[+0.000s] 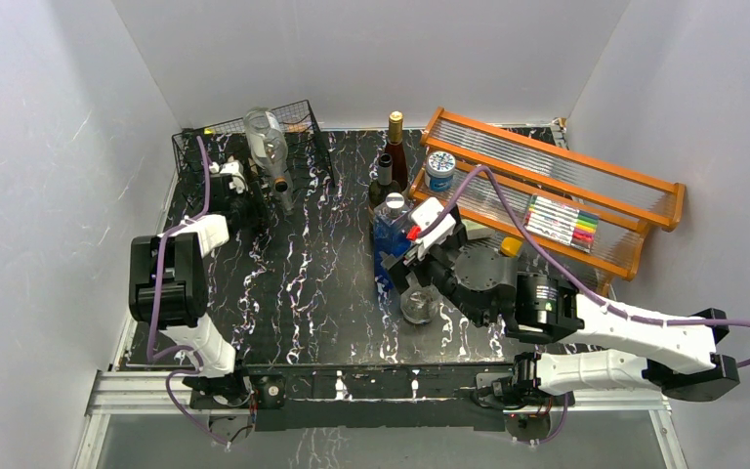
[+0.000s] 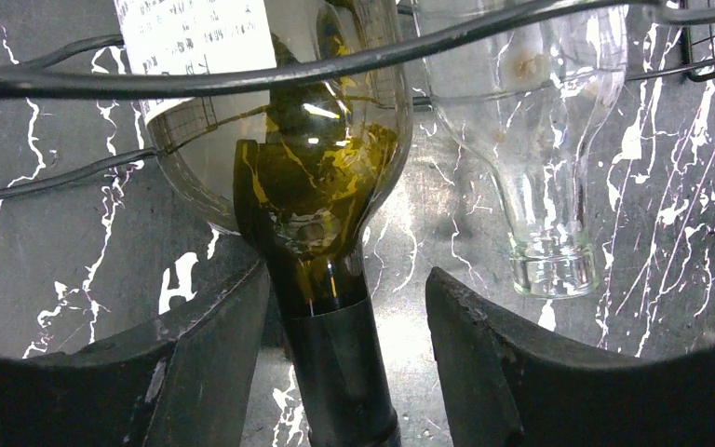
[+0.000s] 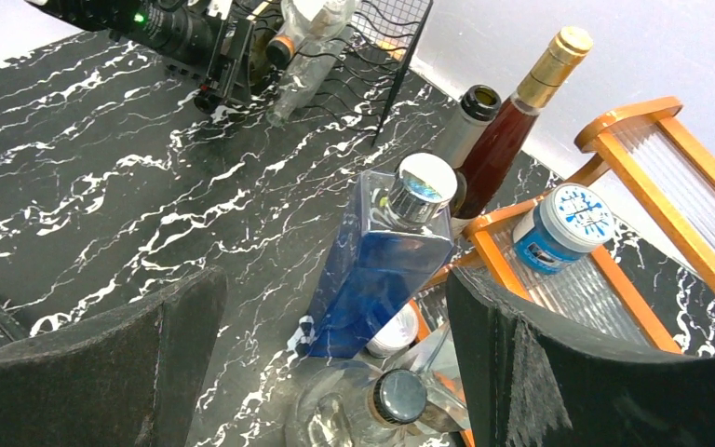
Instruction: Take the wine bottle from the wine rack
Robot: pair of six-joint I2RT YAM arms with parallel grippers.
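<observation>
the left gripper (image 2: 346, 307) is spread wide and has hold of nothing. its two dark fingers (image 2: 195, 363) straddle the foil-wrapped neck (image 2: 340, 372) of the wine bottle (image 2: 312, 177). the bottle lies on its side in the wine rack (image 2: 195, 82), just over the marbled surface (image 2: 56, 233), with its neck pointing out toward the wrist.

the neck sits off-centre in the opening, nearly against one finger and with a plain gap to the other, so the step in hand looks like the grasp itself. to do it well, i would nudge the gripper sideways until the neck is midway. then close on the straight foil part, not further ahead where the glass flares into the shoulder and the pads could slide.

just ahead, a rack wire crosses over the bottle's shoulder. the pull should therefore run straight back along the bottle's axis, with no lift until the body is out from under that wire. ahead and to the right, a clear bottle (image 2: 540, 140) lies in the next slot, apart from the fingers; its mouth is worth avoiding.

the right gripper (image 3: 330, 312), open and empty, hangs over a blue bottle (image 3: 382, 251) well away from the rack.
</observation>
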